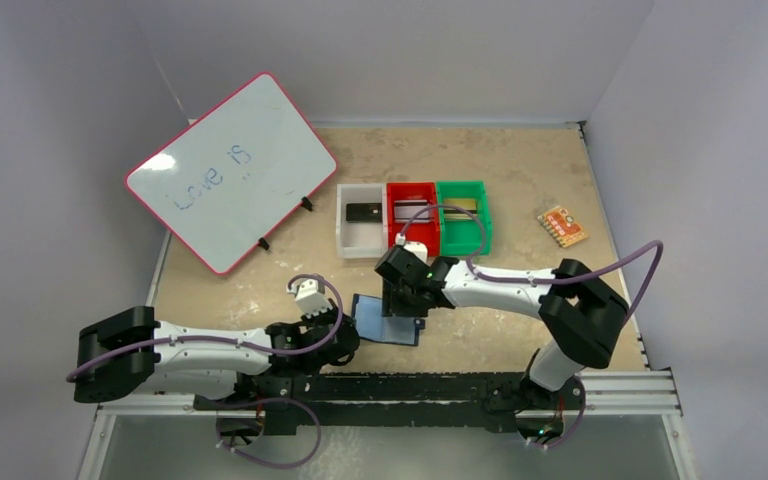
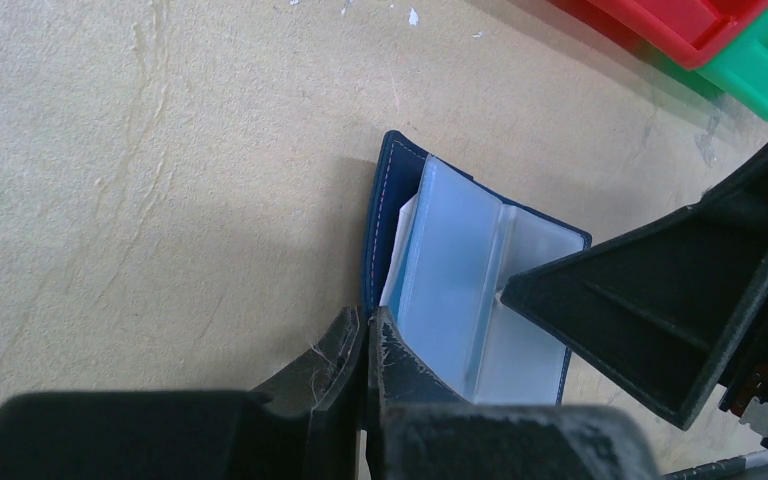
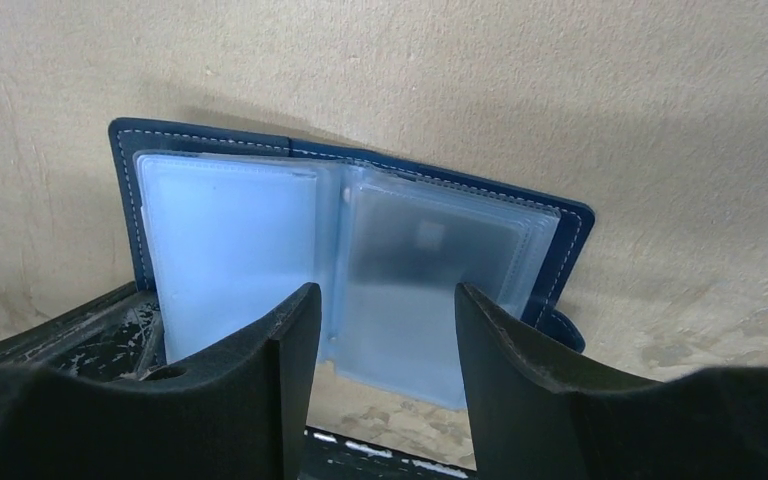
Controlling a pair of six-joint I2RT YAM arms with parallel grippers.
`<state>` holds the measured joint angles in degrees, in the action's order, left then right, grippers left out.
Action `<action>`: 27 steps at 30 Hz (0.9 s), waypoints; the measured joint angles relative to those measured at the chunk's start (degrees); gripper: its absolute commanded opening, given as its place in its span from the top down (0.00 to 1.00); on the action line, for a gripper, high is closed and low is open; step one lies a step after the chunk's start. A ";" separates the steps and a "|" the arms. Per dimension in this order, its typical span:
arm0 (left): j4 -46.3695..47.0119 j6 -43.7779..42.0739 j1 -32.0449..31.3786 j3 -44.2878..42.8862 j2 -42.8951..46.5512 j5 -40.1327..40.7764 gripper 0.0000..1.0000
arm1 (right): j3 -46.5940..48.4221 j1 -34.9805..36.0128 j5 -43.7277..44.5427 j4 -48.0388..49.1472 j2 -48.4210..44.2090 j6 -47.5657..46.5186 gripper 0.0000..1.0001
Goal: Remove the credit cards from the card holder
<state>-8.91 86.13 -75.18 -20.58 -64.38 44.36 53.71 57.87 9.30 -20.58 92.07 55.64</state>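
Note:
The navy card holder [image 1: 388,322] lies open near the table's front edge, its pale blue plastic sleeves [image 3: 250,240] facing up. My left gripper [image 2: 368,318] is shut on the edge of its left cover [image 2: 378,215]; in the top view that gripper [image 1: 350,328] sits at the holder's left side. My right gripper [image 3: 388,290] hangs open just above the sleeves, over the holder's right half, with nothing between its fingers [image 2: 660,310]. A dark shadow shows dimly on the right frosted sleeve. A white edge [image 2: 400,235] peeks out between the left cover and the sleeves.
Three small bins stand behind the holder: white [image 1: 360,240] with a black card [image 1: 363,212] in it, red [image 1: 412,190] and green [image 1: 463,190]. A whiteboard [image 1: 230,170] leans at the back left. An orange patterned piece [image 1: 562,226] lies at the right.

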 measured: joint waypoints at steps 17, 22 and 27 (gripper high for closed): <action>0.02 0.07 -0.33 0.00 0.00 0.02 1.00 | 0.39 0.63 2.80 -4.98 -0.22 1.88 0.44; 0.02 0.07 -0.35 0.00 0.00 0.02 1.00 | 0.39 0.85 2.75 -5.33 -0.17 1.79 0.47; 0.00 0.07 -0.35 0.00 0.00 0.02 1.00 | 0.39 1.07 2.56 -4.81 -0.15 1.57 0.52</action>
<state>-8.91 86.19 -75.53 -20.58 -64.38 44.38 54.11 58.94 11.86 -25.39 91.92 57.21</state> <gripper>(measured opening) 0.015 0.508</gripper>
